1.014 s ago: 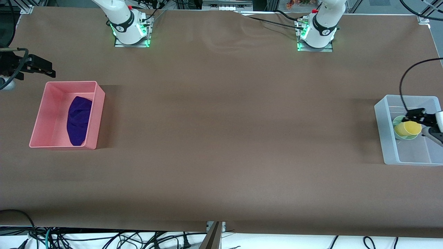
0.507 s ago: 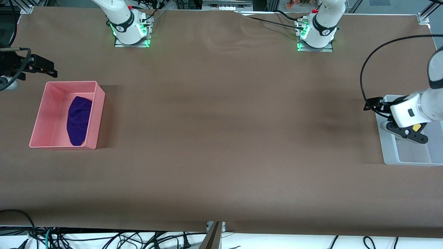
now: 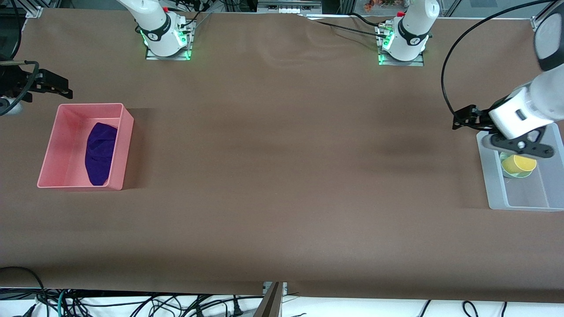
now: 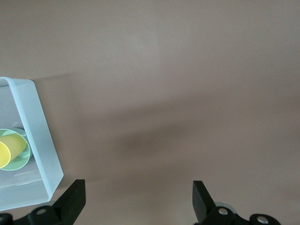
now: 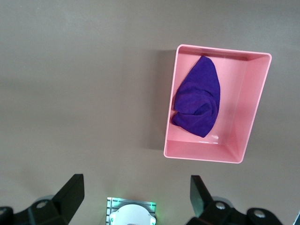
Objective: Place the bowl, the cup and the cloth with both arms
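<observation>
Even, soft light; faint shadows

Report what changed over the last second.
The left gripper, open and empty, lifted out of the clear bin and now hangs over its edge. The cup stays in the bowl. The cloth, pink bin and right gripper are unchanged.

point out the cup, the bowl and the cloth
cup (image 3: 518,164), front view, on its yellow side
bowl (image 4: 19,158), left wrist view, on its green rim
cloth (image 5: 197,96), right wrist view, middle of the purple fabric
</observation>
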Controlling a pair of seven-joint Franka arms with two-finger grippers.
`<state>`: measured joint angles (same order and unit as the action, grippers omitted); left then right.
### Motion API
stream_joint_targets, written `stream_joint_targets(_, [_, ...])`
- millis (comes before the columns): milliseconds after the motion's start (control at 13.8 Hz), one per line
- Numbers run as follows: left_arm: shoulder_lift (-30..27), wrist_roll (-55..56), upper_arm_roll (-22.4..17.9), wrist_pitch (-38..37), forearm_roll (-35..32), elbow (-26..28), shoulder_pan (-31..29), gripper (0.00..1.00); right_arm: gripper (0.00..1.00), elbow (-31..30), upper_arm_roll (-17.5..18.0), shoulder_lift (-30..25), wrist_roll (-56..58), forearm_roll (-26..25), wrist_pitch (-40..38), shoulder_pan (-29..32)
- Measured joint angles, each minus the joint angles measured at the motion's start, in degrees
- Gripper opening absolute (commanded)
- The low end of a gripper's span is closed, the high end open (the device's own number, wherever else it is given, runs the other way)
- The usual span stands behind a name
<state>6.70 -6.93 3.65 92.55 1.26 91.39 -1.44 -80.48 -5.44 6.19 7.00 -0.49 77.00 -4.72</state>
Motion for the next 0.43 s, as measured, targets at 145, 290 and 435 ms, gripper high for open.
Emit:
stream_joint_targets(145, [-4.32, 5.23, -0.9, 2.94, 0.0, 6.11, 1.58, 1.0, 1.0, 0.0, -0.01, 0.0, 0.0, 0.0, 0.0, 0.0])
stream_joint_targets(290, [-6.79, 8.53, -0.89, 4.07, 0.0, 9.35, 2.59, 1.0, 1.0, 0.0, -0.03, 0.02, 0.0, 0.0, 0.0, 0.01])
stream_joint_targets(435, [-7.42, 9.2, -0.92, 4.33, 0.0, 10.17, 2.77, 1.0, 1.0, 0.0, -0.05, 0.06, 0.0, 0.0, 0.0, 0.01])
